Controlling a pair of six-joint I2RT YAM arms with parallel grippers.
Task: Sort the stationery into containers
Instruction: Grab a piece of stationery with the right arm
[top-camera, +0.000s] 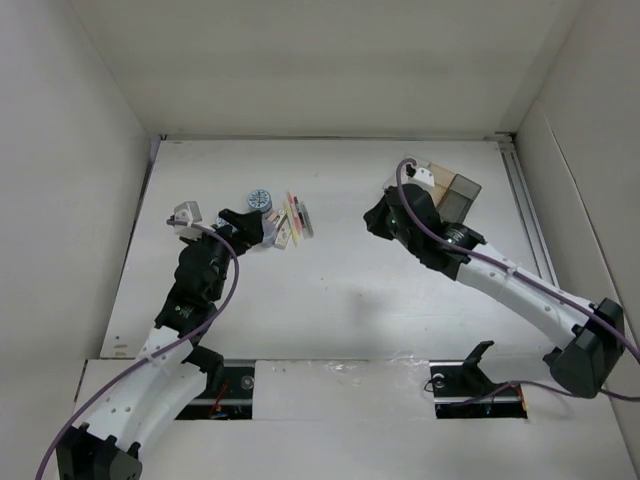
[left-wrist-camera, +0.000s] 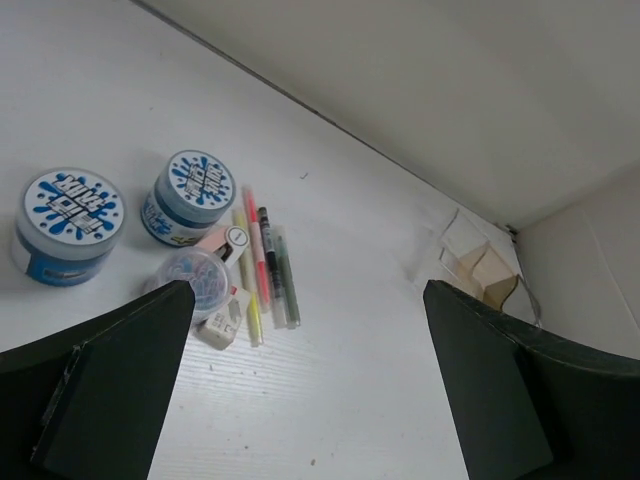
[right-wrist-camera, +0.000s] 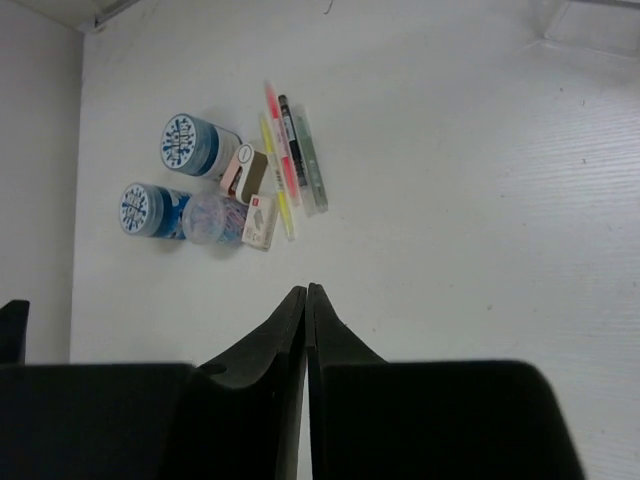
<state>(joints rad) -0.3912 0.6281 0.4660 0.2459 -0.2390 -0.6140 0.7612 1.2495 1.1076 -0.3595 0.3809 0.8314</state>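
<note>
I have the stationery (top-camera: 275, 222) bunched in one cluster on the left half of the counter (top-camera: 350, 290), just ahead of my left fingers (left-wrist-camera: 110, 390), which are spread wide with nothing between them. The containers (top-camera: 458, 192) sit well apart at the far right corner, partly hidden by the right arm (top-camera: 500, 270). My right fingers (right-wrist-camera: 400, 420) are pressed together on nothing. Through the left wrist camera I make out a first blue-lidded tub (left-wrist-camera: 72, 225), a second blue-lidded tub (left-wrist-camera: 195, 195), a clear pot of coloured clips (left-wrist-camera: 197, 275), a small white box (left-wrist-camera: 225, 322) and a row of pens (left-wrist-camera: 268, 270) lying side by side and touching. I judge the tubs rigid and smooth-walled, so I would close across the wall below the lid rather than on the lid, which might pop off. The pens look light and stiff but apt to roll. They lie low on the counter and packed together, so I would take the outermost one, the pale grey-green pen (left-wrist-camera: 288, 285), across its barrel near mid-length to keep it level. The clear pot looks thin-walled, so I would squeeze it only gently.
</note>
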